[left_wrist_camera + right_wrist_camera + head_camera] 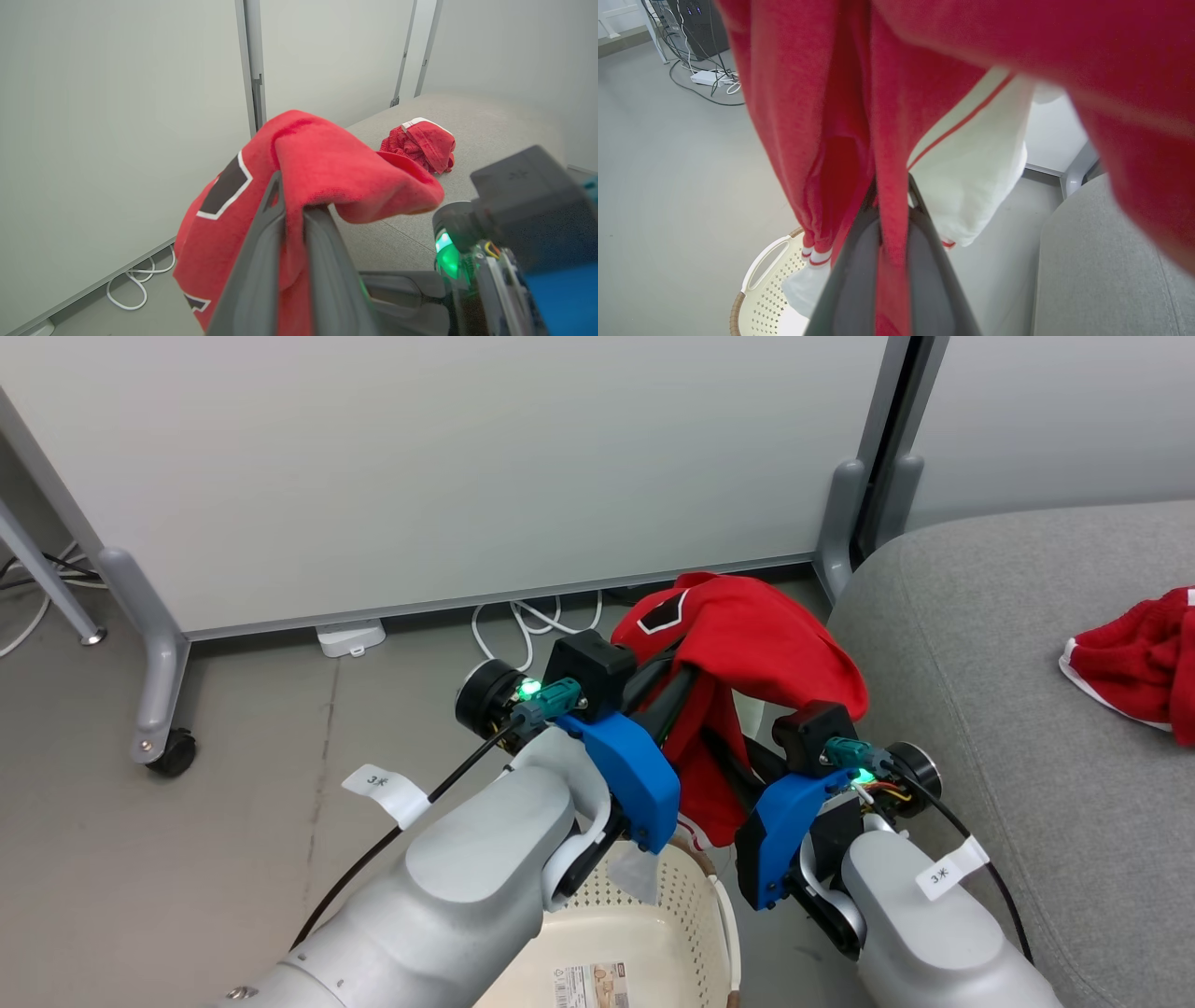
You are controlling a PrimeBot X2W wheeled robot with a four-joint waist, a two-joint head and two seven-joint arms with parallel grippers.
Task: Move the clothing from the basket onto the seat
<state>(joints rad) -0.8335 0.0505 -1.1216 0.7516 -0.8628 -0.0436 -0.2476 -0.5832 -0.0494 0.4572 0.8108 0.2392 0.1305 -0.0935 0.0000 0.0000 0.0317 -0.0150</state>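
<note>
1. The left hand (294,203) is closed narrow on the lifted garment (747,635). A fold of red cloth runs between its two dark fingers and drapes over their tips.
2. The right hand (893,196) is pinched shut on the same garment, with a red strip of it caught between its fingers in the right wrist view.
3. The lifted garment hangs in the air across both hands, above the floor (187,859) and just beside the rounded edge of the seat (1008,728), on the robot's left of it. A black patch with a white outline shows on the cloth.
4. Its lower ends dangle over the open basket (761,280): red cuffs with white stripes and a white panel with a thin red line. I cannot tell whether any of it touches the basket.
5. The basket stands on the grey floor close to the seat, under the two forearms. A printed label (593,985) lies on its bottom.
6. The second garment (1139,663) lies crumpled on the seat, well apart from the lifted one, with white trim along its edge.
7. Behind, pale partition panels (467,476) stand on grey legs, one ending in a black caster (173,751). White cables (523,621) loop on the floor below the panels.
</note>
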